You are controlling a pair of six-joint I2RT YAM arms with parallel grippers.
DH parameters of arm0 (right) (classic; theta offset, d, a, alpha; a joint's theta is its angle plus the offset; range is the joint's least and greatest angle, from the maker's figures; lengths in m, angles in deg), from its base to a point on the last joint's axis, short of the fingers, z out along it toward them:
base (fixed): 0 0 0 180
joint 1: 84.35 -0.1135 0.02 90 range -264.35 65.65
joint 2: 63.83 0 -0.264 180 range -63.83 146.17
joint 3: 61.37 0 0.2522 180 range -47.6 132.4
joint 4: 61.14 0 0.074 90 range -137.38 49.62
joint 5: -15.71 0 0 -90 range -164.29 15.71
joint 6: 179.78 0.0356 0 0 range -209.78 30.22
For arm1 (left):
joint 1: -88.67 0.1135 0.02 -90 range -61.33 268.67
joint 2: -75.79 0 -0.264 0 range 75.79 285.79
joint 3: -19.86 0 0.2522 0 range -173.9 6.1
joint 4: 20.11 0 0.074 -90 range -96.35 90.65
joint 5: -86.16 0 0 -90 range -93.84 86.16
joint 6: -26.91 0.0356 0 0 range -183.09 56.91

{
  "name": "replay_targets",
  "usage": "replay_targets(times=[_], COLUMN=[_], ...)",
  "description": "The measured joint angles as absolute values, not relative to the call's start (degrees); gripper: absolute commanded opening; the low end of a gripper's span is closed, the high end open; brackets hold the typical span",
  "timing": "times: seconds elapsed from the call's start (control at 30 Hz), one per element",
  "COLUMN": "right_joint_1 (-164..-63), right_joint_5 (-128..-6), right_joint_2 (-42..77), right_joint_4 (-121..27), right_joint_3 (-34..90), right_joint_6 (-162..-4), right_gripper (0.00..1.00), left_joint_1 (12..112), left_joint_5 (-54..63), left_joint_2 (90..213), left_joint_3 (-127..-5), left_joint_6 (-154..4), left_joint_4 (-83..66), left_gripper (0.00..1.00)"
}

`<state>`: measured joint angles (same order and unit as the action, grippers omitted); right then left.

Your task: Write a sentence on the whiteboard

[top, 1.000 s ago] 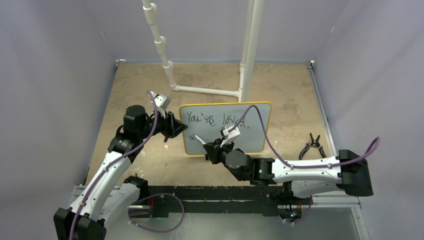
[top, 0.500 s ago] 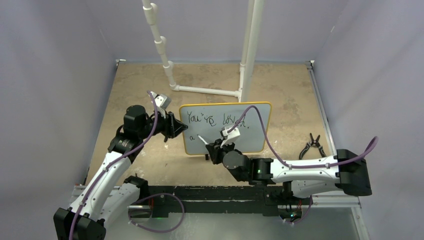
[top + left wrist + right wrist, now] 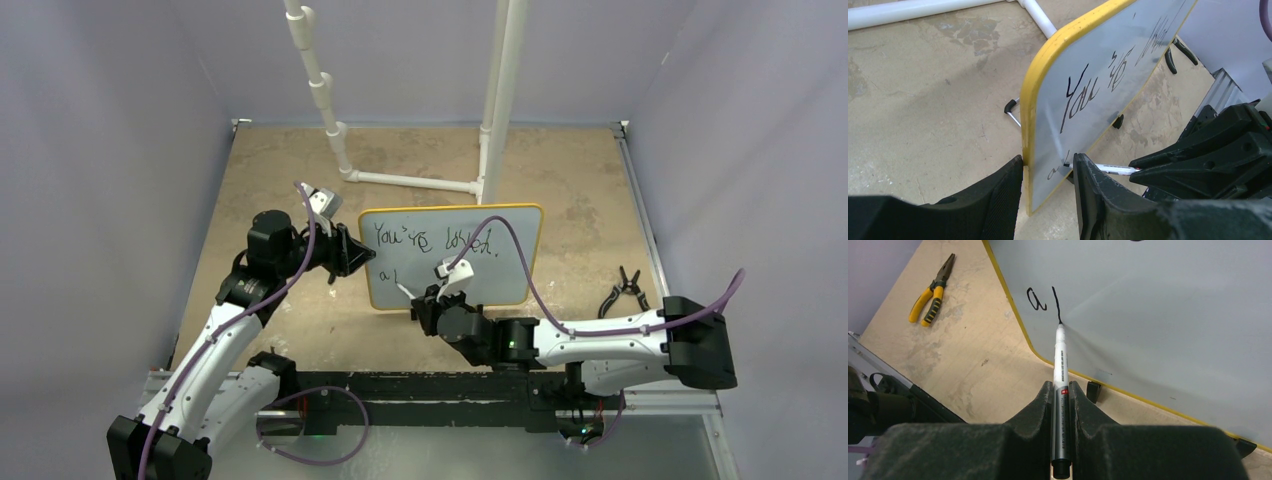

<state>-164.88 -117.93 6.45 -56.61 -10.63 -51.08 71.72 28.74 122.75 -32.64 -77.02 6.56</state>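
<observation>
We see a robotics lab's test cell: plain lilac walls [image 3: 100,150] box in a stained tan worktop [image 3: 300,180], two cabled robot arms [image 3: 215,345] are bolted to a dark rail [image 3: 420,385] at its near edge, and a white pipe frame [image 3: 495,100] stands behind.

**Whiteboard with the sentence partly written**

The whiteboard [image 3: 505,280] is a pale grey-white rectangle with a rounded yellow frame. It's standing on its long edge on small black feet [image 3: 1093,391], leaning back a bit, roughly mid-table [image 3: 300,180] with its face toward the near side. The sentence [image 3: 400,238] is thin black handwriting. The top line runs left to right across the upper part and reads something like "You're loved." Under it, near the lower left corner, there's just a small "al".
</observation>
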Motion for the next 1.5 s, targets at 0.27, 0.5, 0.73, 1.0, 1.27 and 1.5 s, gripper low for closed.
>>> replay_targets(times=[0.27, 0.5, 0.73, 1.0, 1.27, 1.5], right_joint_1=[-164.9, -165.0, -165.0, -165.2, -165.3, -165.4], right_joint_5=[-117.0, -116.9, -118.7, -119.9, -119.8, -120.2], right_joint_2=[6.2, 1.6, 3.1, 3.3, 3.3, 3.1], right_joint_4=[-56.3, -59.7, -57.9, -55.8, -53.2, -52.5], right_joint_3=[-10.8, -12.6, -12.6, -12.5, -12.4, -12.3], right_joint_6=[-51.4, -53.4, -52.9, -51.1, -48.8, -48.5], right_gripper=[0.0, 0.0, 0.0, 0.0, 0.0, 0.0], left_joint_1=[71.7, 71.7, 71.7, 71.7, 71.7, 71.7], left_joint_5=[28.7, 28.7, 28.7, 28.7, 28.7, 28.7], left_joint_2=[122.7, 122.7, 122.7, 122.7, 122.7, 122.7], left_joint_3=[-32.6, -32.6, -32.6, -32.6, -32.6, -32.6], left_joint_6=[-77.0, -77.0, -77.0, -77.0, -77.0, -77.0], left_joint_4=[6.6, 6.6, 6.6, 6.6, 6.6, 6.6], left_gripper=[0.4, 0.4, 0.4, 0.4, 0.4, 0.4])
